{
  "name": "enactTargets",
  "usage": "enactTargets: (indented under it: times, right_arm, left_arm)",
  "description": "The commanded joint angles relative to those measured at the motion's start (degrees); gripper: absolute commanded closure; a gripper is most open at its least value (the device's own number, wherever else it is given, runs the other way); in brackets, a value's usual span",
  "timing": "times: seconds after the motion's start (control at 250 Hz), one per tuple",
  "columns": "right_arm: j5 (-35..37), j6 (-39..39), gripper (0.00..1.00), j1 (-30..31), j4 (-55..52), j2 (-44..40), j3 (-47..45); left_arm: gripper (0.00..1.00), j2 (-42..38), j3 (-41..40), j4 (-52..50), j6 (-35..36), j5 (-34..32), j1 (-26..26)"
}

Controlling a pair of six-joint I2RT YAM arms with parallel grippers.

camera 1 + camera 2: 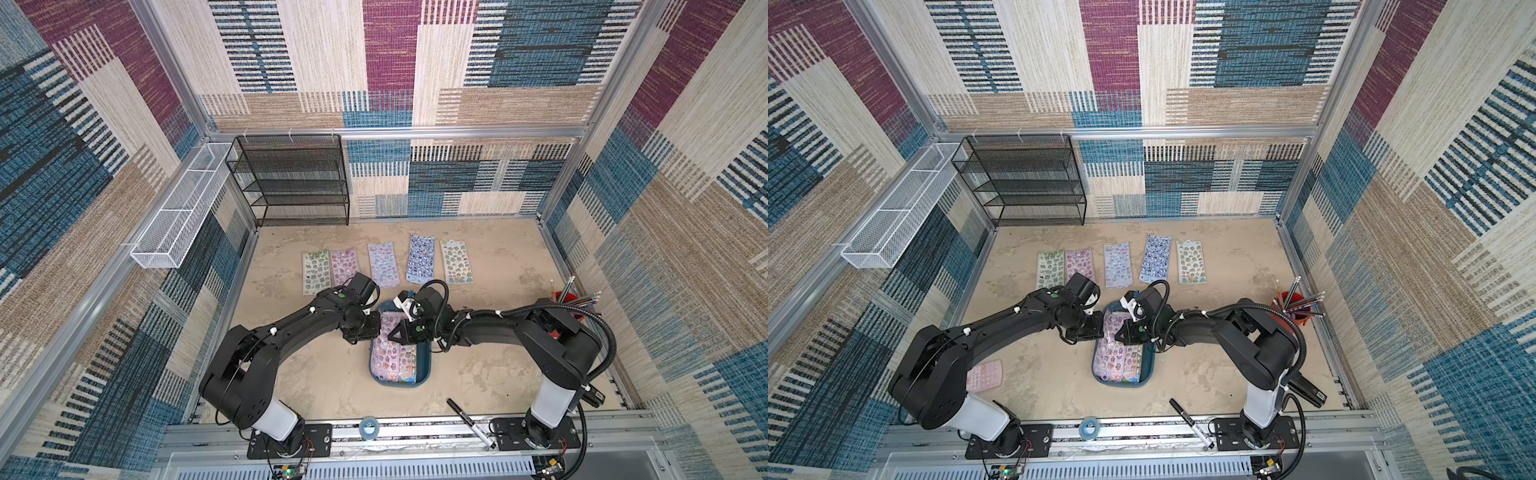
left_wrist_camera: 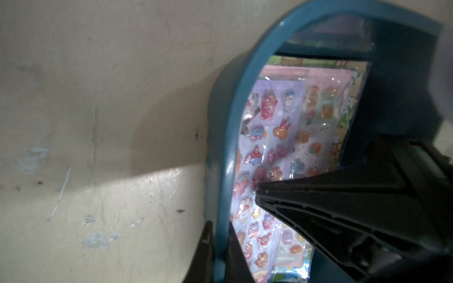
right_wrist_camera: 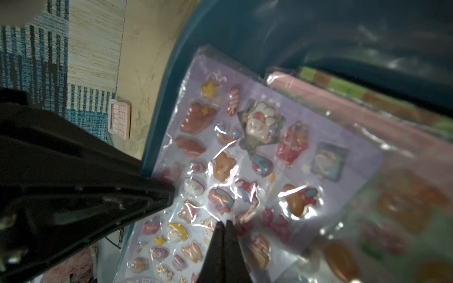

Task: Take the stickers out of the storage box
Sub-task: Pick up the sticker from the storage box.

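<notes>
**A:** What stands biggest on the sandy table (image 1: 490,332)?

**B:** The black mesh rack (image 1: 299,183) in the far left corner. The white wire basket (image 1: 174,220) hangs on the left wall just beside it.

**A:** And the arms?

**B:** Both reach in from the near edge and meet over the storage box (image 1: 425,365). It lies lengthwise near the middle of the table.

**A:** The claws?

**B:** The left gripper (image 2: 220,245) is clamped on the box's left wall, one finger outside and one inside. The right gripper (image 3: 222,227) has its fingers pressed tight together, tips down on the top sheet (image 3: 269,147). I cannot tell whether it nips the wrap.

**A:** Where are the stickers (image 1: 388,361)?

**B:** A stack lies in the box, lilac on top, with pink and green edges showing beneath. Five more lie in a row on the far side of the table. From left to right they are the green sheet (image 1: 316,272), pink sheet (image 1: 344,264), lilac sheet (image 1: 383,266), blue sheet (image 1: 420,257) and pale sheet (image 1: 456,262).

**A:** Small things?

**B:** A pink keypad slab (image 1: 986,376) lies near left, partly behind the left arm. A red pencil cup (image 1: 572,297) sits at the right edge. A black marker (image 1: 469,422) and a tape roll (image 1: 368,427) are at the near edge.
</notes>
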Motion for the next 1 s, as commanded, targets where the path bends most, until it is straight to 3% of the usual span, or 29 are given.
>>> enactTargets:
  times: [0.0,0.252,0.468,0.608,0.66,0.724,0.852,0.996]
  right_arm:
    - [7.50,-4.20,0.95,0.07,-8.78,-3.49,2.49]
    - [20.29,-9.36,0.95,0.91,-23.96,-8.46,7.56]
    - [17.22,-8.31,0.98,2.87,-21.45,-4.55,5.82]
    - [11.76,-6.88,1.00,4.21,-16.95,0.25,5.87]
    - [8.77,-5.37,1.00,4.22,-13.68,1.75,4.74]
    - [7.23,-3.57,1.00,4.21,-10.83,3.12,3.40]
    - [8.23,-1.42,1.00,4.22,-8.71,4.43,1.84]
    - [9.92,-1.49,1.00,4.24,-9.68,4.99,1.76]
  left_arm:
    - [0.97,0.37,0.51,-0.01,-0.97,-1.58,0.21]
    - [1.00,0.18,1.12,-1.22,-1.42,-2.47,0.21]
    - [1.00,-0.15,1.57,-1.13,-1.59,-1.64,0.19]
    - [0.93,-0.24,1.91,-1.15,-1.55,-0.85,0.21]
    - [0.85,-0.33,2.08,-1.24,-1.36,-0.42,0.21]
    - [0.69,-0.63,2.71,-2.22,-0.98,-0.43,0.21]
    - [0.50,-2.44,4.35,-5.87,-0.32,-3.52,0.20]
    - [0.40,-5.65,5.95,-9.19,0.10,-6.34,0.10]
